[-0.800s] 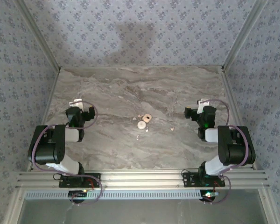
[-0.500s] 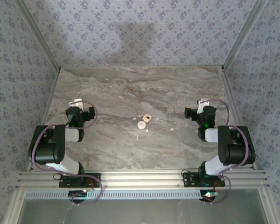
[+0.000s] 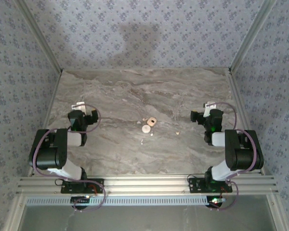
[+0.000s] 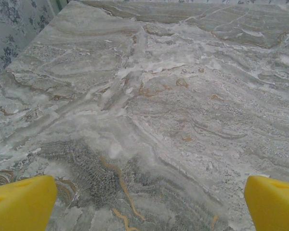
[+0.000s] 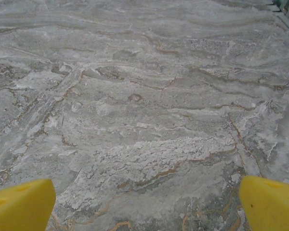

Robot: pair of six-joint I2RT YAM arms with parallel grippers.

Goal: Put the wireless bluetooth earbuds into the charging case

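From above, you are looking at the charging case (image 3: 149,125) lying open mid-counter (image 3: 111,91), between the two arms and well apart from both. One earbud (image 3: 143,141) is lying just nearer the bases, and the other earbud (image 3: 177,132) is sitting off to the case's right. In the left wrist view, your left fingers (image 4: 20,202) are standing spread wide over bare marble, gripping nothing. In the right wrist view, your right fingers (image 5: 19,204) are gaping just as wide, also empty.

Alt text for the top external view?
A small cream charging case lies midway on the grey marble table, two tiny white earbuds loose near it. The left gripper and right gripper hang well off to either side, touching nothing.
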